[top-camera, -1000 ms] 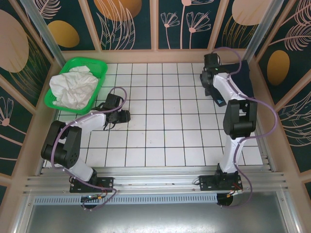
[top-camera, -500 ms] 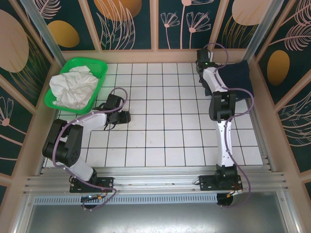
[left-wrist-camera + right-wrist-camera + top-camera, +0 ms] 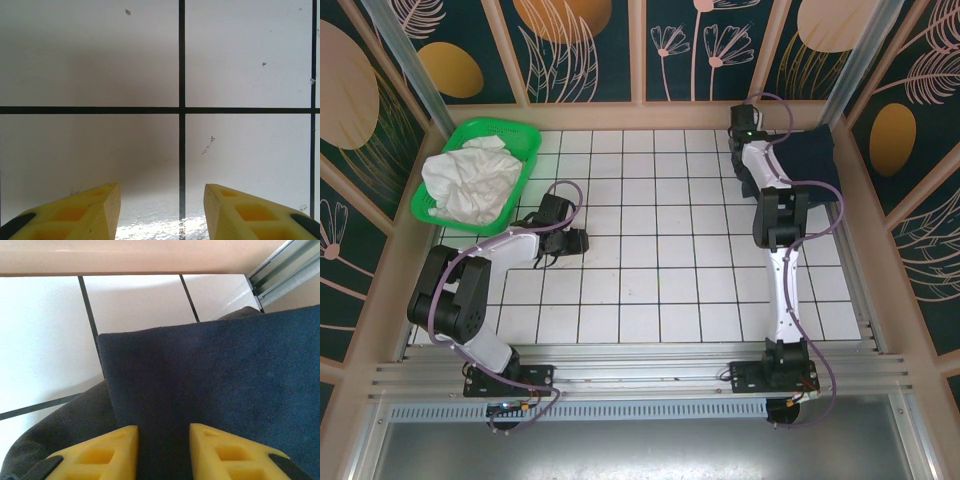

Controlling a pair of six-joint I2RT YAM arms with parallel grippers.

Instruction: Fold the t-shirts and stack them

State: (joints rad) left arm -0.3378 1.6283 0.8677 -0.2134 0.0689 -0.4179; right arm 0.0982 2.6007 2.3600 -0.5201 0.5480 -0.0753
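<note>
A folded dark navy t-shirt point(image 3: 210, 370) lies on a dark grey t-shirt point(image 3: 65, 435) in the back right corner of the table; from above the navy t-shirt point(image 3: 812, 155) is partly covered by the right arm. My right gripper point(image 3: 163, 450) hovers over the navy cloth's left edge, its yellow fingers a narrow gap apart and the cloth flat between them. The right gripper point(image 3: 752, 128) is stretched far back. My left gripper point(image 3: 162, 210) rests low over bare white tile, open and empty, at the table's left middle point(image 3: 582, 240).
A green plastic basket point(image 3: 525, 135) at the back left holds crumpled pale cloth point(image 3: 470, 182). The wooden back wall point(image 3: 150, 257) runs close beyond the stack. The white gridded table point(image 3: 660, 270) spreads between the arms.
The right arm has shifted a little to the left over the navy shirt, and its jaws have narrowed. The left arm has not moved.
</note>
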